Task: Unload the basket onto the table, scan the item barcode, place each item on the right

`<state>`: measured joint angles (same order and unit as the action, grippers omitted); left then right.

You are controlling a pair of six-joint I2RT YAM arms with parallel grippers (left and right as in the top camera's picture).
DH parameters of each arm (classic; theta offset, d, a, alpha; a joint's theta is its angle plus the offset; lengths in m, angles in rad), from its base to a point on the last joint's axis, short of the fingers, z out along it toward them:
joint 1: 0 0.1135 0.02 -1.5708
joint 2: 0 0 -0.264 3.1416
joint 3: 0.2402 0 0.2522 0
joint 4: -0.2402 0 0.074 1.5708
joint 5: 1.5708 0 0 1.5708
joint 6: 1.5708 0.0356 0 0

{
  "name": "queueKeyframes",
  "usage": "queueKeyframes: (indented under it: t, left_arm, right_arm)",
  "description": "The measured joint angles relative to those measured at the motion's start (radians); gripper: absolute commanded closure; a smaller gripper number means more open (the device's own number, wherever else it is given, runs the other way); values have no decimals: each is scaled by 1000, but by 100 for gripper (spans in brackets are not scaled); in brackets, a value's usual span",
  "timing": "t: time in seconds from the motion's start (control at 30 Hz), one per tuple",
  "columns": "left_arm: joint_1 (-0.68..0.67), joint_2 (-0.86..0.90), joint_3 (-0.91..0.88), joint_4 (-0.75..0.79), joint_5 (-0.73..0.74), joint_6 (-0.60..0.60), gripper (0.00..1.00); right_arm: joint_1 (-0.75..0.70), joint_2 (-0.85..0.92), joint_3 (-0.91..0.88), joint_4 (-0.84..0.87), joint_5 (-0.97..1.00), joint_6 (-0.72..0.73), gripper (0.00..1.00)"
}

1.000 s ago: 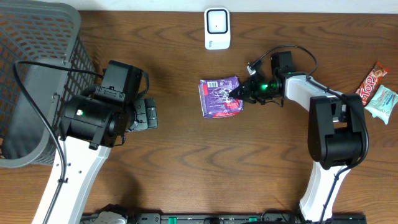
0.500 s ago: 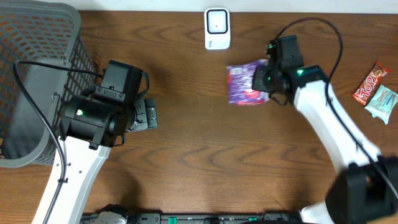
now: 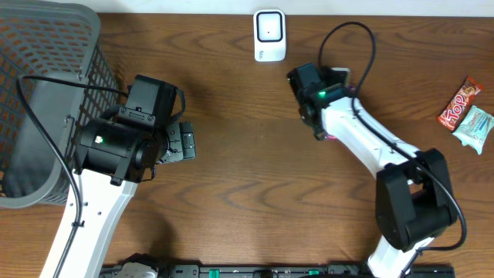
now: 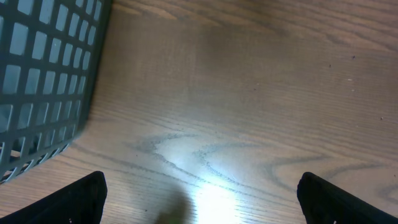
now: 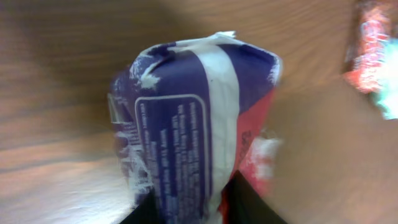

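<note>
Purple packet point(image 5: 193, 124) is seen between the jaws of the right gripper point(image 5: 196, 210), near the white scanner point(image 3: 269, 35); it is clamped. Jaws of the left gripper point(image 4: 199, 199) are spread apart, empty. The barcode side should probably be turned to the scanner window and held steady.

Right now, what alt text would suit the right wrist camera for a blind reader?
A crinkled purple packet with a white stripe and small print fills the frame, its lower edge between the two dark fingertips of the right gripper. Behind it lies the wooden table, with blurred snack wrappers at upper right.
</note>
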<state>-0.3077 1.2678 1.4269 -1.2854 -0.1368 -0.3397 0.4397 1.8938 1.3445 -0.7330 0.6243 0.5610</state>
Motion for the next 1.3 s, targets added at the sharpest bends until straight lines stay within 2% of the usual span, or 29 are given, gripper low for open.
queueKeyframes:
  t: [0.07, 0.2, 0.4, 0.63, 0.83, 0.97, 1.1, 1.13, 1.2, 1.27, 1.3]
  left_arm:
    - [0, 0, 0, 0, 0, 0, 2]
    - [0, 0, 0, 0, 0, 0, 2]
    - [0, 0, 0, 0, 0, 0, 2]
    - [0, 0, 0, 0, 0, 0, 2]
    - [0, 0, 0, 0, 0, 0, 2]
    - [0, 0, 0, 0, 0, 0, 2]
    - [0, 0, 0, 0, 0, 0, 2]
    - [0, 0, 0, 0, 0, 0, 2]
    - [0, 0, 0, 0, 0, 0, 2]
    - [0, 0, 0, 0, 0, 0, 2]
    - [0, 0, 0, 0, 0, 0, 2]
  right_arm:
    - [21, -1, 3, 58, -80, 0, 19]
    - [43, -2, 37, 93, -256, -2, 1]
    - [1, -32, 167, 29, -468, -2, 1]
    - [-195, -121, 224, -111, -555, -32, 1]
    - [-336, -117, 122, -100, -713, -102, 1]
    - [-380, -90, -17, 80, -875, -133, 1]
    - [-393, -32, -148, 282, -1057, -152, 9]
    - [-393, -17, -175, 312, -1089, -151, 15]
    - [-392, 18, -215, 363, -1139, -142, 38]
    - [-392, 55, -233, 407, -1198, -128, 51]
    - [-391, 64, -233, 421, -1217, -121, 62]
